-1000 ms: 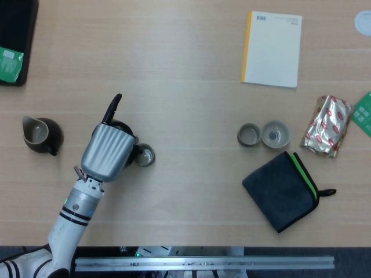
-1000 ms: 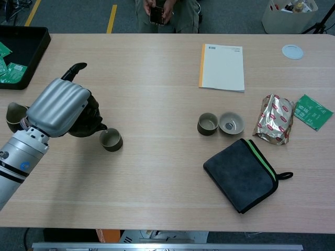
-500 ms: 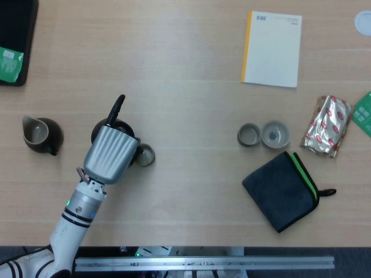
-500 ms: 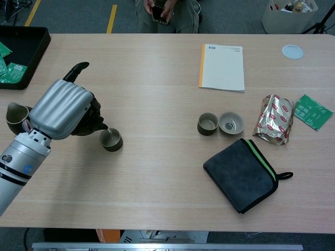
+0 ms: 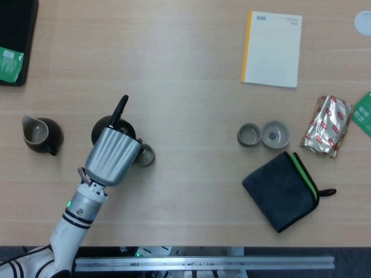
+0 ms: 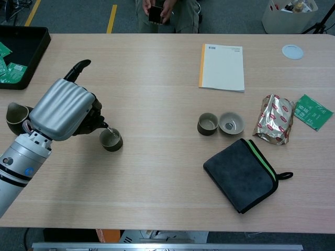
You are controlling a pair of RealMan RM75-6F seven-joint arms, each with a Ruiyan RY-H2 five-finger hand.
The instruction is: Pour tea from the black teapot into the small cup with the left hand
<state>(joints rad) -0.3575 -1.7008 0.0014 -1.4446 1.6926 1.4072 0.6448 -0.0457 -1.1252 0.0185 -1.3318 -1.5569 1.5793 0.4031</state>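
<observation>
Teapot [image 6: 90, 119] is gripped by the left hand [image 6: 62, 110] near the desk's left edge, tipped so its spout hangs over the cup [image 6: 111, 139] just beside it, presumably for pouring; a finger of the hand juts away toward the far edge, clear of the cup; a pitcher [image 5: 40, 135] is seen further left; the right hand is out of view.

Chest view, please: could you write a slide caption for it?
Left hand tips the black teapot over the small cup.
</observation>
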